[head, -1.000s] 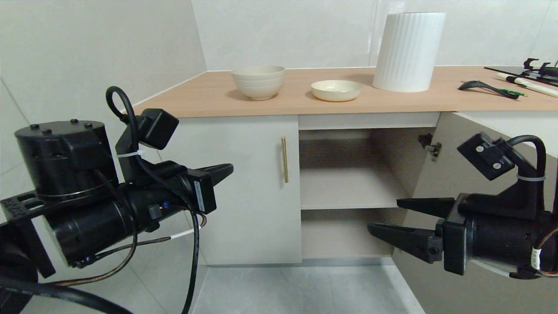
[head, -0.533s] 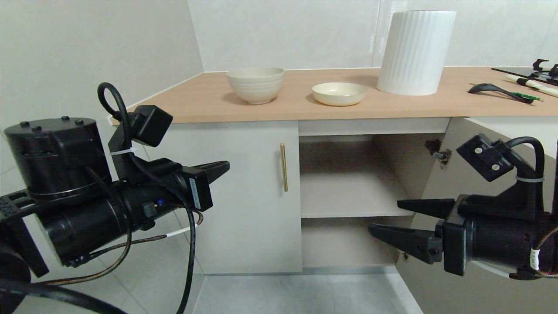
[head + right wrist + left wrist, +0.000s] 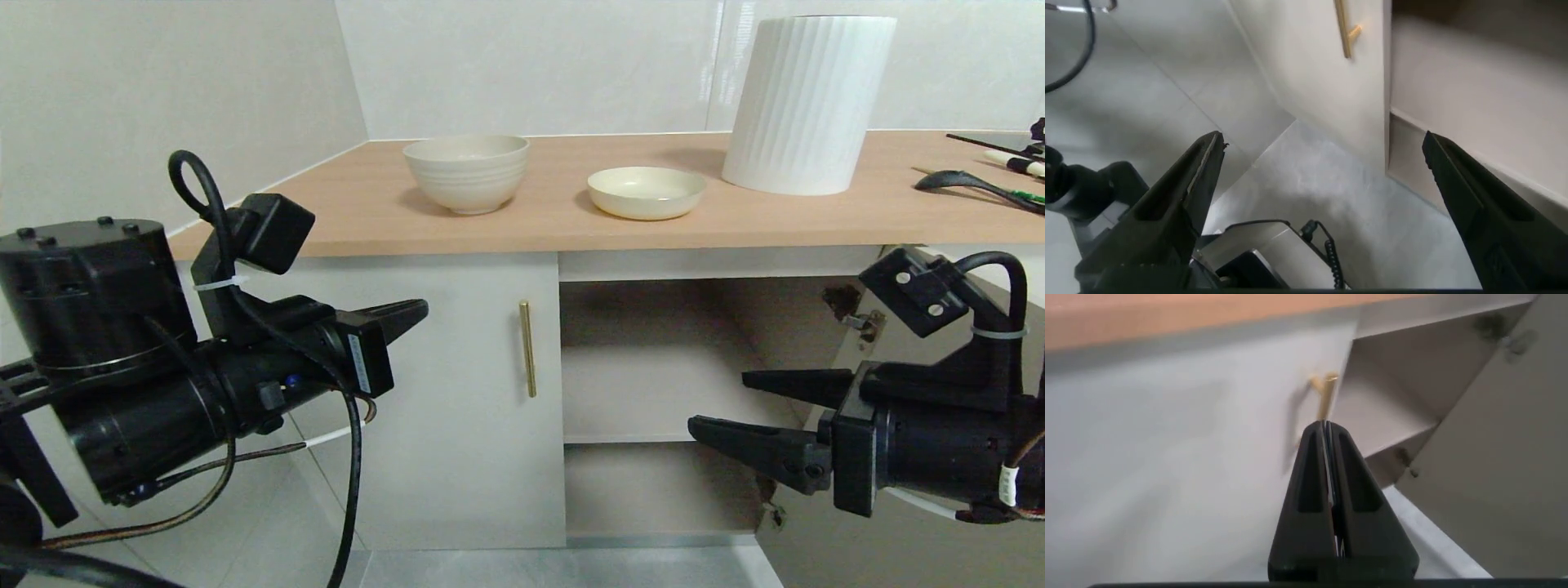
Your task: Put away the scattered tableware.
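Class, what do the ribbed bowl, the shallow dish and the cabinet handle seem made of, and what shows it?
Ribbed bowl: likely matte ceramic, dull cream surface.
Shallow dish: ceramic or melamine, smooth with slight sheen.
Cabinet handle: probably brushed brass-toned metal, golden gleam.

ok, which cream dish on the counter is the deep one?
The ribbed cream bowl on the left; the cream saucer beside it is shallow.

Even, bright light washed the pale kitchen.
Soft shadows lay on the surface (image 3: 555, 222) beside the bowl (image 3: 465, 171) and the white canister (image 3: 804, 106); the open cabinet (image 3: 637, 314) was dim under its top edge.
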Tool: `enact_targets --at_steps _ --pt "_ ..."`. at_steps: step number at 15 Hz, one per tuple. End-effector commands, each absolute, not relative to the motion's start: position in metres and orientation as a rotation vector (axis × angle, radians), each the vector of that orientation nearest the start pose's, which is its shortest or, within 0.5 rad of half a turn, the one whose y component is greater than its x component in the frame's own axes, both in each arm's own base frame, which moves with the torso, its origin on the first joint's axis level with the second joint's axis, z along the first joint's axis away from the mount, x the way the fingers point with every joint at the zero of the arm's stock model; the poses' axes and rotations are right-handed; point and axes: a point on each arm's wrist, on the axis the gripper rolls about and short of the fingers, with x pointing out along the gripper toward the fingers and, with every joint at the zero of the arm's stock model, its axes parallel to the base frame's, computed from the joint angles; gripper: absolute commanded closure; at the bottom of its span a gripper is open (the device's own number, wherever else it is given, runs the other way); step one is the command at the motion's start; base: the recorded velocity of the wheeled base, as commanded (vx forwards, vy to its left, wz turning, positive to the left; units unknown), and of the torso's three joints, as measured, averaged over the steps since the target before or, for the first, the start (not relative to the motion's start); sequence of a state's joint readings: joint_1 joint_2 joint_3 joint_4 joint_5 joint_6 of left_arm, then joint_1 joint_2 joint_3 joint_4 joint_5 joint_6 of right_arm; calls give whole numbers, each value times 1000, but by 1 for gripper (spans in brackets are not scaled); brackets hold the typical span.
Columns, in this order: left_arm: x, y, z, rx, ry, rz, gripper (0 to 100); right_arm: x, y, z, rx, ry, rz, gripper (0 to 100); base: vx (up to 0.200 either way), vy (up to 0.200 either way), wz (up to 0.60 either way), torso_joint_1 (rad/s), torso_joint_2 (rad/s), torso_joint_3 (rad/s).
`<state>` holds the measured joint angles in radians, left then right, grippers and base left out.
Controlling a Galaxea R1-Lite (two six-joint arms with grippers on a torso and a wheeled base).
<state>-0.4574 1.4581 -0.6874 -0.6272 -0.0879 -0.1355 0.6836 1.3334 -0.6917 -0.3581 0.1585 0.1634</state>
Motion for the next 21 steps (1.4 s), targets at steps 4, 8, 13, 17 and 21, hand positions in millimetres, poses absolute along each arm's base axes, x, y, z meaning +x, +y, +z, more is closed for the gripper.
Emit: enact_targets --at_steps 4,8,13,17,21 --pt "218 -110 218 -108 172 -544 100 169 140 230 135 305 776 0 0 0 0 0 0 0" --pt "218 -110 218 -111 175 -545 100 172 142 227 138 317 741 0 0 0 0 0 0 0" --pt "219 -110 217 -112 178 -545 100 171 142 230 145 307 744 0 0 0 0 0 0 0" --pt "219 -110 217 -112 177 -545 100 172 142 229 146 309 745 0 0 0 0 7 -118 -120" --pt "219 -110 218 -113 175 -545 100 172 142 229 146 310 745 0 0 0 0 52 -369 -349"
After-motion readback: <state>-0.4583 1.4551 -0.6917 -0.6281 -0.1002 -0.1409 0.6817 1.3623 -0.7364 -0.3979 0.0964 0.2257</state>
